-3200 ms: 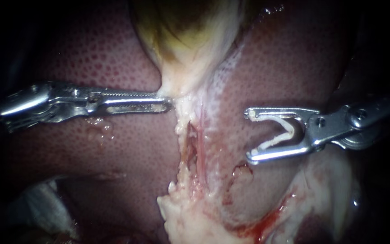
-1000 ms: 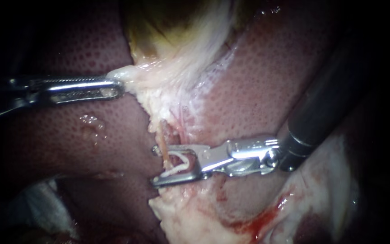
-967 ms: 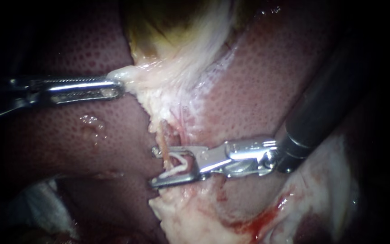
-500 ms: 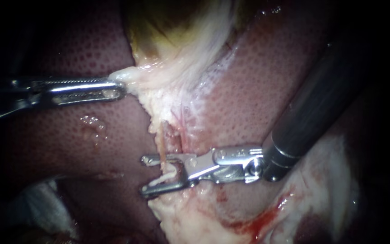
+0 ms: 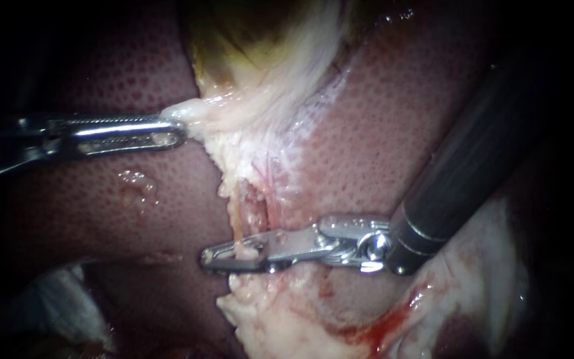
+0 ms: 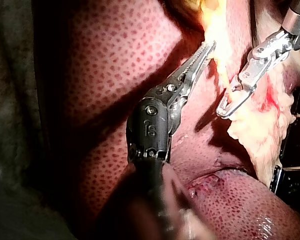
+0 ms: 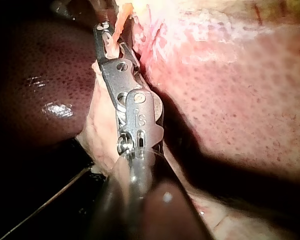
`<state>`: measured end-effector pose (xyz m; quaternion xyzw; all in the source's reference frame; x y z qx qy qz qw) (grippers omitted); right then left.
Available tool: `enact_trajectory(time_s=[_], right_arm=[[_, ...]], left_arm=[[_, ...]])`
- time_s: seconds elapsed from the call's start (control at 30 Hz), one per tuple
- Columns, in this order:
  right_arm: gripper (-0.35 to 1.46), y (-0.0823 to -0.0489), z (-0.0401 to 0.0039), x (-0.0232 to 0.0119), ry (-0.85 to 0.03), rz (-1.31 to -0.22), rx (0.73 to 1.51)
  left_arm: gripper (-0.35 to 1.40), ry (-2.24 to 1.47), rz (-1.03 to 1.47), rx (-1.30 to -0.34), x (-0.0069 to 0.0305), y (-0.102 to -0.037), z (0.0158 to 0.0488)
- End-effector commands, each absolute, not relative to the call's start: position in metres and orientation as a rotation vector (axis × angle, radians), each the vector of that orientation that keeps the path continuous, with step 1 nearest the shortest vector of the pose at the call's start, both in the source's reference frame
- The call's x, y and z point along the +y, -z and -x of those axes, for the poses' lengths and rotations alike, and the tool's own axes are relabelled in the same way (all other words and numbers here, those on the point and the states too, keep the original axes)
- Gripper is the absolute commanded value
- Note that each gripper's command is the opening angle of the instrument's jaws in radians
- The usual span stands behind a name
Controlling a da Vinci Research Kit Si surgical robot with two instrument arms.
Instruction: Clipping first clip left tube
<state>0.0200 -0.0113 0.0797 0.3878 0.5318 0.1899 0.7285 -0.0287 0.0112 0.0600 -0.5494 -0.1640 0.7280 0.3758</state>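
left tube [image 5: 236, 219] is pinched tight in the jaws of the right instrument [image 5: 234, 256], gallbladder [image 5: 234, 56] is clamped at its pale edge by the left instrument [image 5: 177, 129]

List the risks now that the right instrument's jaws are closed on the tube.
1. The right instrument has its jaws shut on the tube; withdrawing before they open could tear it.
2. The left instrument holds the gallbladder stretched; a harder pull may strain the clamped tube.
3. The pale tissue lies against the jaws, so the clip, hidden here, might catch some.
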Motion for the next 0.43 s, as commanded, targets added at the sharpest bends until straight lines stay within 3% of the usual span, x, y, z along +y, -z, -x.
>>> enact_trajectory(time_s=[0.03,0.43], right_arm=[[-0.35,-0.0797,-0.02,-0.0115,-0.421,-0.859,1.17],[-0.35,-0.0797,-0.0201,-0.0114,-0.418,-0.86,1.168]], left_arm=[[-0.35,-1.862,1.406,-0.419,0.0112,-0.06,0.0287],[-0.35,-1.862,1.405,-0.419,0.0113,-0.06,0.0288]])
